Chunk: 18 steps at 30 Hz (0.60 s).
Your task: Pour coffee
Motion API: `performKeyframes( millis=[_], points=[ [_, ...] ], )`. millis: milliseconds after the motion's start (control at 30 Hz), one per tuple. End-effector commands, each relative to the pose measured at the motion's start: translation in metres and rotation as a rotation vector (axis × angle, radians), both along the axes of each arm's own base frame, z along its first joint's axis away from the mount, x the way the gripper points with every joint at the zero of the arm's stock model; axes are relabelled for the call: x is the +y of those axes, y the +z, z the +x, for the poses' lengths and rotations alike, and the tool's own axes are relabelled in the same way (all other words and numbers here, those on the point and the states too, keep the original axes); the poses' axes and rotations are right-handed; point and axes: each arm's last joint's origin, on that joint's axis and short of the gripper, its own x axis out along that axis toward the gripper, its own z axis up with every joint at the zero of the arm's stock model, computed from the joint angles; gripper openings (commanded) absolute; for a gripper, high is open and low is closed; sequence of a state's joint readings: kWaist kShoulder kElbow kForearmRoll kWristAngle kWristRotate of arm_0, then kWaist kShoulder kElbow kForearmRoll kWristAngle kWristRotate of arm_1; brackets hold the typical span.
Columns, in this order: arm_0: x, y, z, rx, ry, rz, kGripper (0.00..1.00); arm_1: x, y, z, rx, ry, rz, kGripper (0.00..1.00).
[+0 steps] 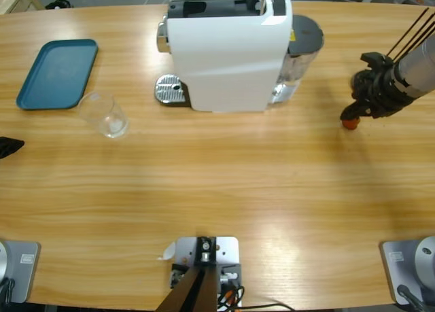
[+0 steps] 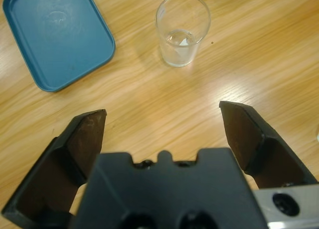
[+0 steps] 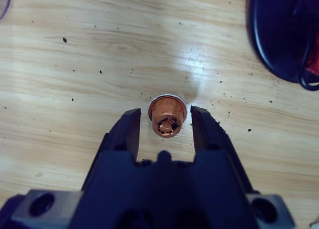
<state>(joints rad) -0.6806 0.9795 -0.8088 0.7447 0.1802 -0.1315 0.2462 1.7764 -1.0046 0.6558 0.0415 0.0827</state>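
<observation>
Clear glass tumbler (image 1: 104, 115) upright on the wooden tabletop (image 1: 217, 189), just beside the lower right corner of a teal tray (image 1: 58, 73); same tumbler (image 2: 182, 28) ahead in the left wrist view, apart from the jaws. Inside the tumbler: cannot tell whether any coffee, only a clear bottom with glints. Tray (image 2: 57, 34) flat, bare surface, nothing lying in it. White coffee machine (image 1: 228, 50) at upper middle, silver drip grate (image 1: 170, 90) at its left foot, clear water tank with dark lid (image 1: 302, 43) at its right. Left end effector (image 2: 162, 126) wide, jaws well apart, nothing between them, over bare wood short of the tumbler; only a black tip (image 1: 10, 147) at the left edge from above. Right end effector (image 3: 164, 121) narrow, jaws flanking a small orange capsule (image 3: 167, 115) that sits on the wood, slight gaps visible on both sides. From above, right end effector (image 1: 357, 111) low at the right side, orange capsule (image 1: 351, 122) at its tip, well apart from the machine. Dark rounded object (image 3: 286, 32) at the upper right of the right wrist view.
</observation>
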Motion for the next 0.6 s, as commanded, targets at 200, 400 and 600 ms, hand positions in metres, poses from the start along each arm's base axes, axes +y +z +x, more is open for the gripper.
performKeyframes(
  millis=[200,400,600],
  points=[
    [0.0078,-0.0092,-0.0059,0.015,0.041,0.012,0.987,0.0039,-0.0177,0.0013,0.096,-0.003,-0.011,0.384],
    [0.0083,-0.0095,-0.0061,0.014,0.044,0.012,0.987,0.0028,-0.0199,0.0005,0.091,-0.004,-0.027,0.379],
    [0.0081,-0.0097,-0.0059,0.015,0.044,0.013,0.987,0.0024,-0.0223,0.0018,0.083,-0.004,-0.039,0.379]
  ],
)
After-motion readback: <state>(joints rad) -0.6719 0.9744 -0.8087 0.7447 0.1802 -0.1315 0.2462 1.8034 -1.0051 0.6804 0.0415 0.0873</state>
